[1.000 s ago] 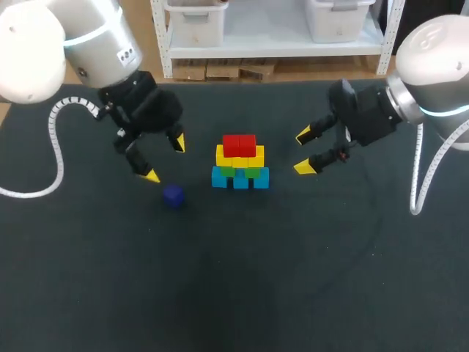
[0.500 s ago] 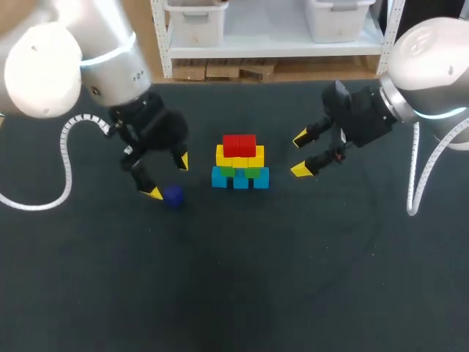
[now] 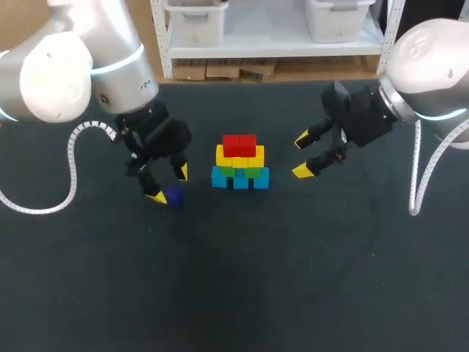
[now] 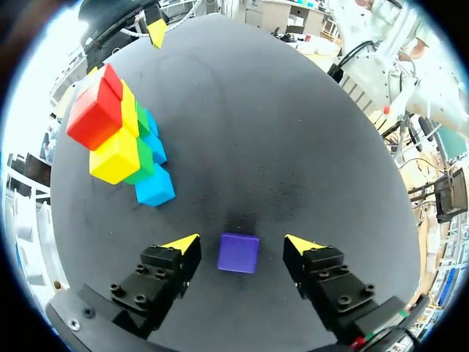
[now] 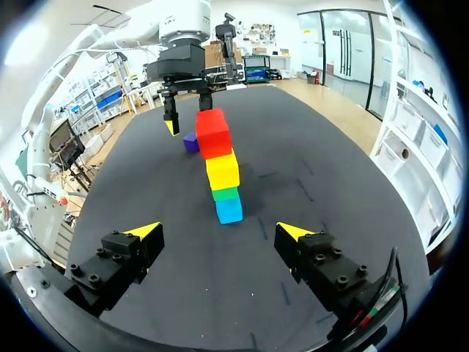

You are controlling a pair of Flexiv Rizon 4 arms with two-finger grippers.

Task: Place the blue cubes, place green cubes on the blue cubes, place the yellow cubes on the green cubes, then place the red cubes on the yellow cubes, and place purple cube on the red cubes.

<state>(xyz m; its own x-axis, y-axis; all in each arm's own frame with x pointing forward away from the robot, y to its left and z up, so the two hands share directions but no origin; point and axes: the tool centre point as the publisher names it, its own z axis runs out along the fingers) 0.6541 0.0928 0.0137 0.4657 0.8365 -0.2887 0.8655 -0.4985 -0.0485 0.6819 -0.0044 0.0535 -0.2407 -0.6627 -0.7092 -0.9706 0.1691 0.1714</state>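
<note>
Because the purple cube (image 4: 238, 253) lies flat on the surface (image 3: 234, 279) between the spread fingers (image 4: 183, 243) of the left hand (image 3: 168, 184), the step in hand looks to be picking up the last piece. Neither finger touches it: the wrist view shows a gap on each side, about even, with the cube's faces nearly square to the fingers. That is a good line-up, so little turning should be needed. How low the tips sit against the cube's sides I cannot tell, so the hand should make sure it is down around mid-height before closing. It should close slowly, so that one finger does not push the cube aside before the other arrives.

The stack (image 3: 240, 163) stands near, on the hand's inner side: blue (image 3: 240, 179) at the base, then green (image 3: 238, 171), yellow (image 3: 239, 157) and red (image 3: 239, 144) on top. It is narrow and tall, so the lift should go straight up and well above the red before moving across. The cube should come down from above, centred on the red layer, and be let go gently, the hand then rising straight off.

Beyond the stack, apart from it, the right hand (image 3: 302, 154) hangs wide and empty; it is best left out of the way.
</note>
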